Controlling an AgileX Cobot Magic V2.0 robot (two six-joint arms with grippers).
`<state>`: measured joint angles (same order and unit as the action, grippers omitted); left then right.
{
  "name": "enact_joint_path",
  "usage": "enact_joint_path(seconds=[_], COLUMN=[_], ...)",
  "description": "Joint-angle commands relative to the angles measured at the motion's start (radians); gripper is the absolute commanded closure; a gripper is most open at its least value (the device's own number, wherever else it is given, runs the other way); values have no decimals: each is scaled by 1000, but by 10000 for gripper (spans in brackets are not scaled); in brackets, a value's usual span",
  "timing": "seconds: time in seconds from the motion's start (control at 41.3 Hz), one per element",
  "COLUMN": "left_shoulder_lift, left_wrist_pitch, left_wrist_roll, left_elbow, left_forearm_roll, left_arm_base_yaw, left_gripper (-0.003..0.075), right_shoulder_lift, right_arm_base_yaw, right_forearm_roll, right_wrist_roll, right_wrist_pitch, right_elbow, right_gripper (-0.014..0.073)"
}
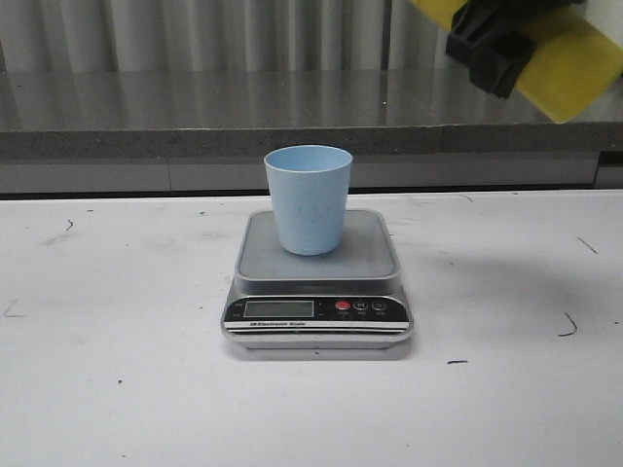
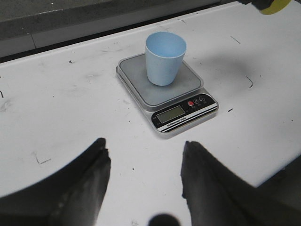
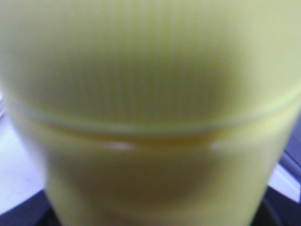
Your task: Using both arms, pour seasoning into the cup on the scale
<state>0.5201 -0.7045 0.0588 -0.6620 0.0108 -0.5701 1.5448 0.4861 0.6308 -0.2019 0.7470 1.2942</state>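
Note:
The pale blue cup (image 1: pixel 309 197) stands upright on the grey platform of the silver scale (image 1: pixel 319 309) at the table's middle; both also show in the left wrist view, cup (image 2: pixel 164 57) and scale (image 2: pixel 182 114). My right gripper (image 1: pixel 492 44) is shut on the yellow seasoning bottle (image 1: pixel 569 64), held tilted high at the upper right, above and right of the cup. The bottle fills the right wrist view (image 3: pixel 150 108), blurred; its nozzle is out of view. My left gripper (image 2: pixel 143 162) is open and empty, above bare table near the scale's front.
The white table (image 1: pixel 117 389) has small dark scuffs. A grey ledge (image 1: pixel 195 141) and a corrugated wall run along the back. The table's front edge shows in the left wrist view (image 2: pixel 287 169).

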Motion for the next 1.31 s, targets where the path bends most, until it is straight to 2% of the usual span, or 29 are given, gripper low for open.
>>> enact_joint_path(seconds=[0.0, 0.145, 0.266, 0.436, 0.654, 0.848, 1.09, 1.284], left_shoulder_lift=[3, 3, 3, 3, 3, 3, 3, 3], left_wrist_pitch=[75, 75, 75, 75, 75, 75, 75, 75], left_wrist_roll=[3, 3, 3, 3, 3, 3, 3, 3], left_elbow=[-28, -28, -28, -28, -28, -28, -28, -28], left_forearm_roll=[9, 9, 9, 9, 9, 9, 9, 9], left_arm_base_yaw=[-6, -6, -6, -6, -6, -6, -6, -6], left_gripper=[365, 365, 365, 365, 365, 365, 365, 365], right_shoulder_lift=[-140, -252, -308, -292, -175, -27, 132, 224], right_arm_base_yaw=[-39, -110, -184, -318, -470, -497, -497, -497], right_forearm_roll=[3, 50, 115, 130, 48, 27, -131, -222], right_wrist_roll=[-53, -180, -266, -282, -281, -169, 23, 38], right_wrist_pitch=[-151, -325, -539, -904, -1181, -1423, -1627, -1776], right_elbow=[-55, -227, -387, -564, -625, -625, -625, -624], right_gripper=[232, 232, 232, 232, 232, 232, 232, 232])
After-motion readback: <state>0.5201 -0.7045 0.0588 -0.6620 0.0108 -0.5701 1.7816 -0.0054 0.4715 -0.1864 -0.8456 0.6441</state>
